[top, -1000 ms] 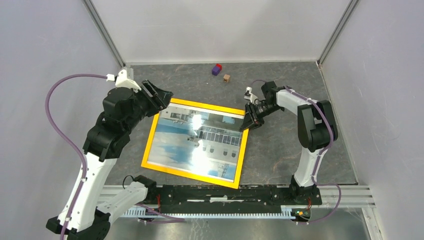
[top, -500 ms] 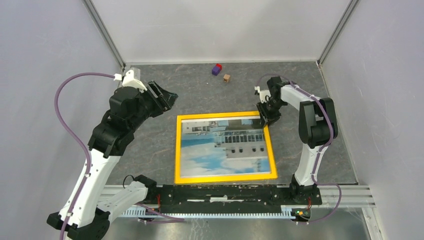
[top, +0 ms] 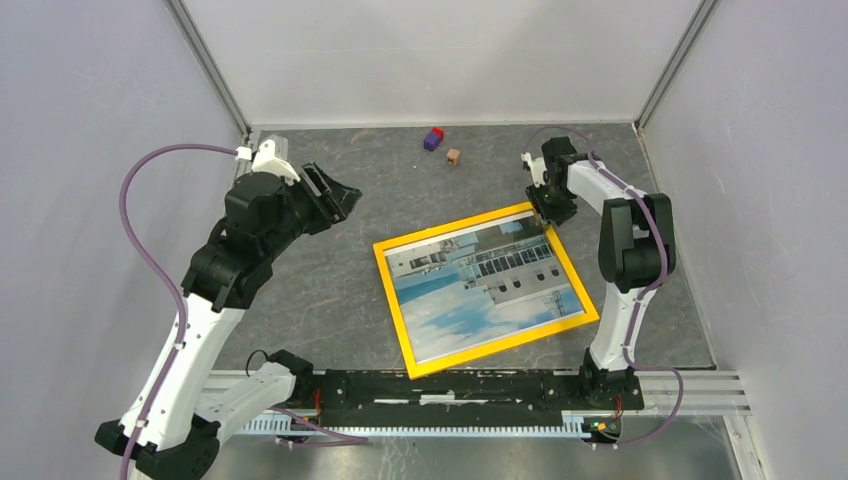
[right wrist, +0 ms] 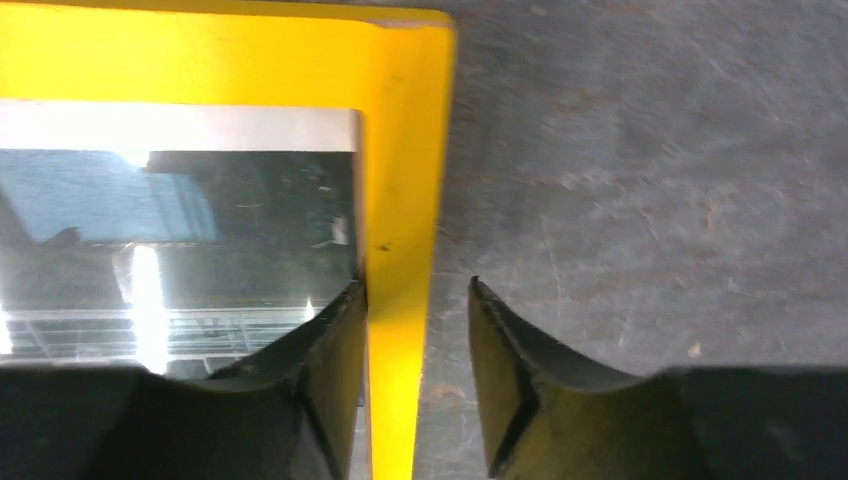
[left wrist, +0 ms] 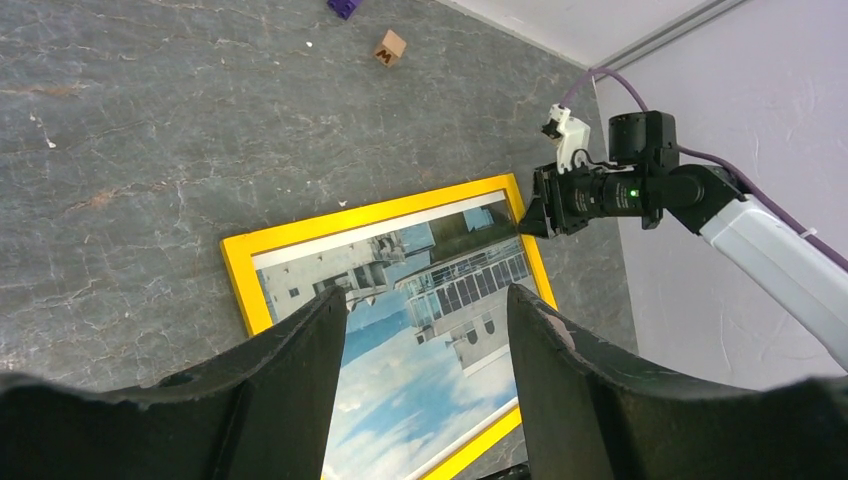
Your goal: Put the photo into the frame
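left end effector (top: 342, 203) spread, empty, left of frame (top: 392, 310) | right end effector (right wrist: 412, 290) spread astride frame's far-right rail | photo (top: 485, 290) inside frame, on table (top: 320, 300)

frame (right wrist: 405, 200) cut off — left, bottom edges

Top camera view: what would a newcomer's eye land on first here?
The bright orange-yellow frame lies skewed at centre, the glossy photo of buildings and sky inside it. Next, the right arm's fingers straddle its bar by the far right corner, while the left arm's fingers hang open at far left.
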